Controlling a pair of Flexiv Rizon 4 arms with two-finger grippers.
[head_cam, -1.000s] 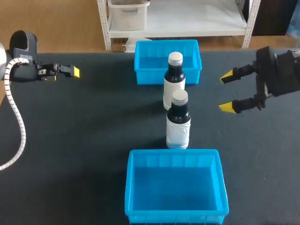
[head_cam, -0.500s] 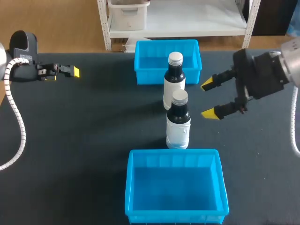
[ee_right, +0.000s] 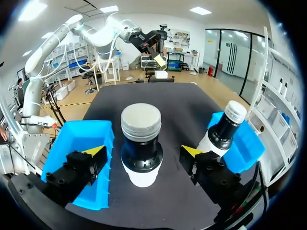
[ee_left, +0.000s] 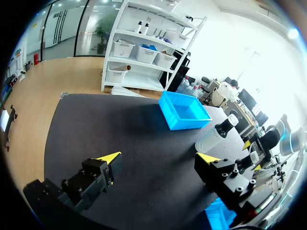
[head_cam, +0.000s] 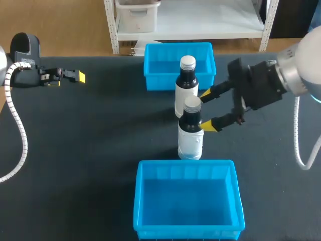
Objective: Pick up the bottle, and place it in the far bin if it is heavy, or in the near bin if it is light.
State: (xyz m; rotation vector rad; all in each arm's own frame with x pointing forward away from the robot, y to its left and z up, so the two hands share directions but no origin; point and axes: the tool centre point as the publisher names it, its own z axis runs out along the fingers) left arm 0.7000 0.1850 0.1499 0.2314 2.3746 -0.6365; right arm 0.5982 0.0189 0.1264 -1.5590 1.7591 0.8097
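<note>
Two dark bottles with white labels and silver caps stand between the bins: the nearer bottle [head_cam: 191,131] [ee_right: 140,143] and the farther bottle [head_cam: 186,86] [ee_right: 223,128] [ee_left: 218,135]. The far bin [head_cam: 156,66] [ee_left: 184,111] and the near bin [head_cam: 188,201] [ee_right: 76,155] are blue and hold nothing. My right gripper [head_cam: 205,109] [ee_right: 142,152] is open at the nearer bottle's right side. Its yellow tips stand either side of that bottle's upper part, with gaps showing. My left gripper [head_cam: 76,77] [ee_left: 159,157] is open over the table's far left, holding nothing.
The farther bottle stands just in front of the far bin and close behind my right gripper's far finger [head_cam: 204,93]. The dark table [head_cam: 90,150] is bare to the left and right of the bins.
My right gripper has moved left from the table's right side up to the nearer bottle, staying open. The left arm and both bottles have not moved.
</note>
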